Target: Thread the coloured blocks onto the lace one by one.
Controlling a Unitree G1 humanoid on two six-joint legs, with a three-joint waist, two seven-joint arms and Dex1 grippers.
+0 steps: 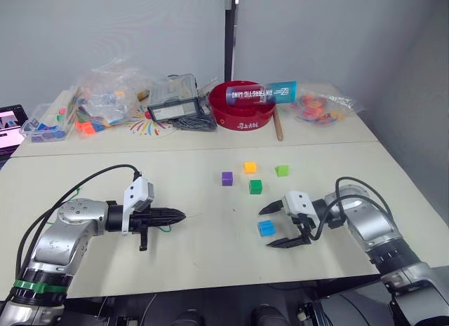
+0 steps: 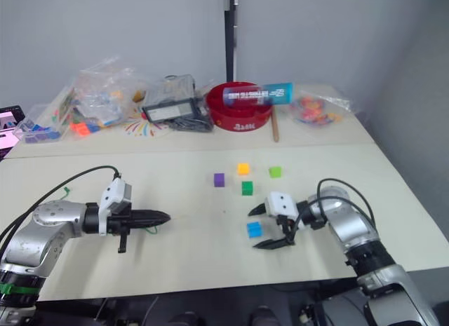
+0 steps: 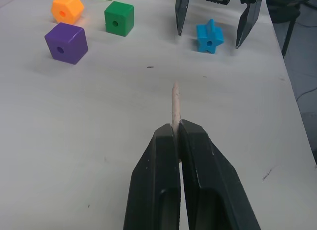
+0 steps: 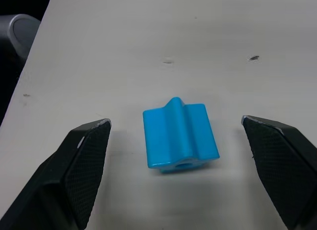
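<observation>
My left gripper [image 1: 179, 215] is shut on the lace's pale stiff tip [image 3: 175, 102], which points toward the blocks. A bit of the thin green lace [image 1: 165, 229] trails beneath the gripper. The blue block [image 1: 266, 227] lies on the table between the fingers [image 4: 84, 161] of my open right gripper [image 1: 265, 229], touching neither. Behind it sit the dark green block [image 1: 255, 186], the purple block [image 1: 226, 178], the orange-yellow block [image 1: 250, 167] and the light green block [image 1: 282, 170], all loose on the table.
Along the back table stand a red bowl [image 1: 242, 110] with a tube [image 1: 261, 93] across it, clear bags of toys [image 1: 105, 98], a grey box [image 1: 174, 100], another bag [image 1: 319, 107] and a wooden stick [image 1: 278, 126].
</observation>
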